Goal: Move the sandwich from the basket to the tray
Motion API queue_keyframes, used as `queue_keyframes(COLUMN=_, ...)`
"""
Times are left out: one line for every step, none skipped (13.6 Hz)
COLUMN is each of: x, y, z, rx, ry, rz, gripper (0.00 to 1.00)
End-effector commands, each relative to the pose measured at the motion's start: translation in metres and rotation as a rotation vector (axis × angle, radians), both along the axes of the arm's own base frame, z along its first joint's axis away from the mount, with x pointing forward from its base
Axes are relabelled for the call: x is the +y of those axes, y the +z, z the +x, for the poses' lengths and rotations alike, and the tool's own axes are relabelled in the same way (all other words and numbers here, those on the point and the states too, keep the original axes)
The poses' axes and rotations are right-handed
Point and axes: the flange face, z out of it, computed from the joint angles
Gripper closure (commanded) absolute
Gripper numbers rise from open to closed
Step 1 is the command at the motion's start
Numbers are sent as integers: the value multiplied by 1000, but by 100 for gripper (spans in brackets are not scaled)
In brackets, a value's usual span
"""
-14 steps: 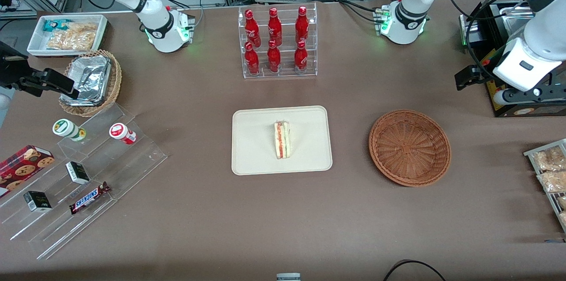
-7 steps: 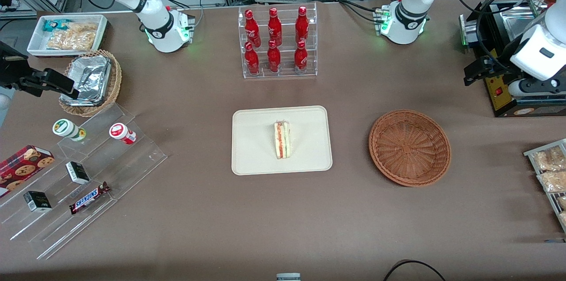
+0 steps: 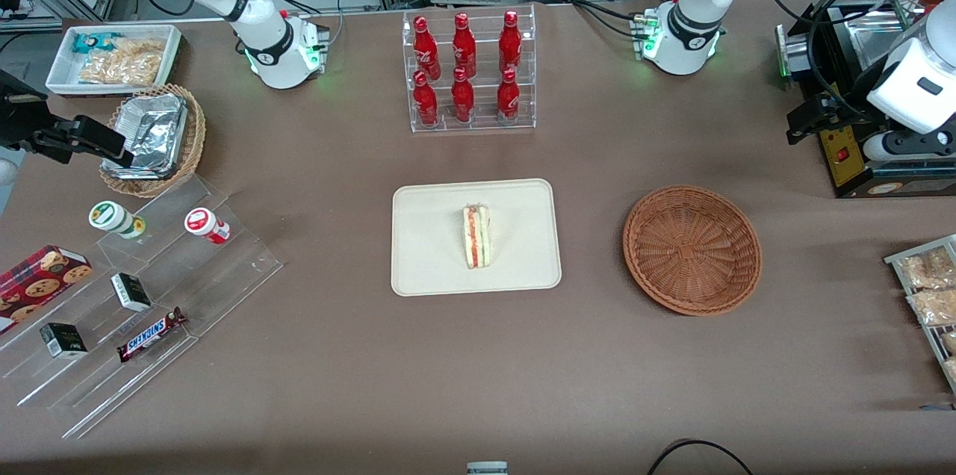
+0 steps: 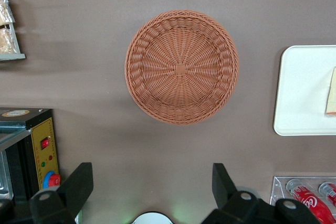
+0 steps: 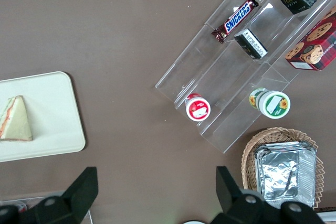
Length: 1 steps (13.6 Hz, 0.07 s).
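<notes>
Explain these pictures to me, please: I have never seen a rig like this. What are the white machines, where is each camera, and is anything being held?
The white machines are robot arms at a brown table. One camera faces them from the front; one sits on each arm's wrist, looking down. The working arm's gripper hangs open and empty above the table near the round reddish-brown basket, which holds nothing. The sandwich lies on the cream tray in the middle. Red bottles in a clear rack stand farther from the front camera than the tray. Snacks on clear steps lie toward the parked arm's end.

Brown table (image 3: 336,385), tray (image 3: 433,266), basket (image 3: 692,249), bottle rack (image 3: 469,72)
</notes>
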Motion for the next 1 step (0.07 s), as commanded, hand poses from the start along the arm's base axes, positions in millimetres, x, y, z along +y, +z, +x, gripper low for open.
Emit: queue_keyframes(x=3, y=3, z=1, rx=-5, ry=7, rz=10, gripper=0)
